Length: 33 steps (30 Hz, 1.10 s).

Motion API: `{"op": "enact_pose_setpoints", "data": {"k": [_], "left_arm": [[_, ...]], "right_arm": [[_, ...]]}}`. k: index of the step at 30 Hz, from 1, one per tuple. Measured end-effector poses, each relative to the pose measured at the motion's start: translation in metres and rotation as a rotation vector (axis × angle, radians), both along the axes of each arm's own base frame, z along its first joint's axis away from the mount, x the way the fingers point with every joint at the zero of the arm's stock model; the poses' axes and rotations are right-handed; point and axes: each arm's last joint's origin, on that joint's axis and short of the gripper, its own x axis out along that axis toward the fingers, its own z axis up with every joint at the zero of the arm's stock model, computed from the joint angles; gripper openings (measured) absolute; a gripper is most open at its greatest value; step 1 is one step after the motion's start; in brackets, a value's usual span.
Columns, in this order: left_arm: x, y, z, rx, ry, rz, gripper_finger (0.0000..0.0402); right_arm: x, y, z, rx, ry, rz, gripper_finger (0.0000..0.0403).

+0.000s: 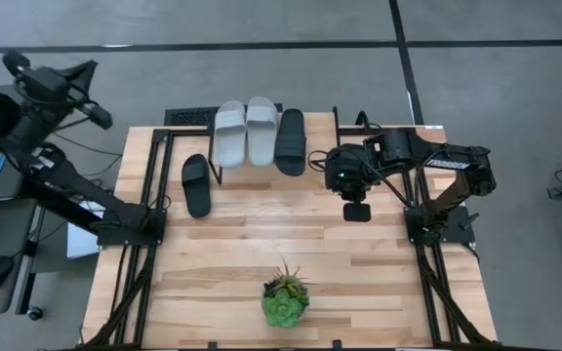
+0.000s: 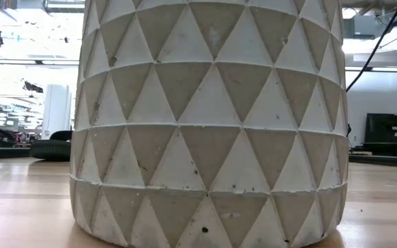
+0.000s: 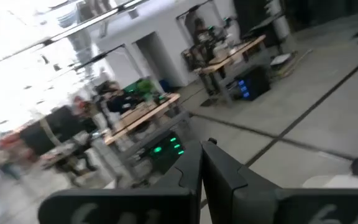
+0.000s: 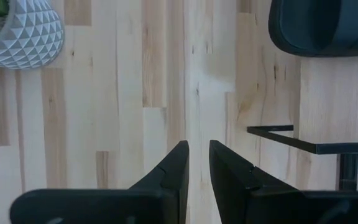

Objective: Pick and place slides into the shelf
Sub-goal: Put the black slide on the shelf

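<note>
Right gripper (image 1: 356, 211) hangs over the bare planks of the slatted table (image 1: 232, 253), just right of the shelf (image 1: 261, 156); fingers (image 4: 174, 171) nearly together with a narrow gap, nothing between them, pointing down at the wood. In its wrist view the toe of a black slide (image 4: 322, 28) lies ahead, beside a thin black wire leg (image 4: 303, 144) of the shelf.

Left gripper (image 3: 202, 171) is off the table, raised over the floor at the far left, fingers pressed together, empty; it looks out at the room's benches and screens.

Slides: two light grey slides (image 1: 245, 132) lie side by side on the shelf top at the table's back edge, a black slide (image 1: 291, 141) touching them on the right. The fourth, another black slide (image 1: 195, 184), lies on the table just left of the shelf, not on it.

Potted plant (image 1: 286, 297) stands near the front edge, well apart from both grippers. Its white faceted pot (image 2: 212, 120) fills the low view.
</note>
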Motion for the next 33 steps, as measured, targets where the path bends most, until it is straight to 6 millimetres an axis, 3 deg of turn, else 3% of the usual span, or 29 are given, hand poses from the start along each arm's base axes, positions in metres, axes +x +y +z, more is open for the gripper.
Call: {"op": "enact_pose_setpoints", "data": {"k": [3,7,11,15,19,23,27,33], "left_arm": [[-0.011,0.005,0.006,-0.001,-0.034,-0.125,0.0000],[-0.018,0.014,0.011,-0.015,-0.110,-0.423,0.0000],[-0.024,0.041,0.013,-0.126,-0.152,-0.662,0.0000],[-0.016,0.069,0.025,-0.267,-0.215,-0.863,0.0000],[-0.010,0.056,0.033,-0.137,-0.107,-0.907,0.0000],[-0.009,0.029,0.025,0.038,0.034,-0.794,0.0000],[-0.005,0.003,0.018,0.165,0.201,-0.473,0.0000],[0.001,0.001,0.011,0.146,0.348,0.105,0.0000]], "right_arm": [[0.000,0.002,0.000,0.000,0.000,0.010,0.0054],[0.001,0.003,0.000,-0.006,-0.011,0.033,0.0054],[0.003,0.004,0.001,0.012,-0.029,0.036,0.0054],[0.003,0.007,0.001,0.035,-0.029,0.049,0.0054],[0.004,0.011,0.001,0.038,-0.045,0.064,0.0054],[0.007,0.016,0.003,0.040,-0.079,0.082,0.0054],[0.007,0.020,0.003,0.041,-0.089,0.096,0.0054],[0.007,0.019,0.003,0.039,-0.089,0.094,0.0054]]}}
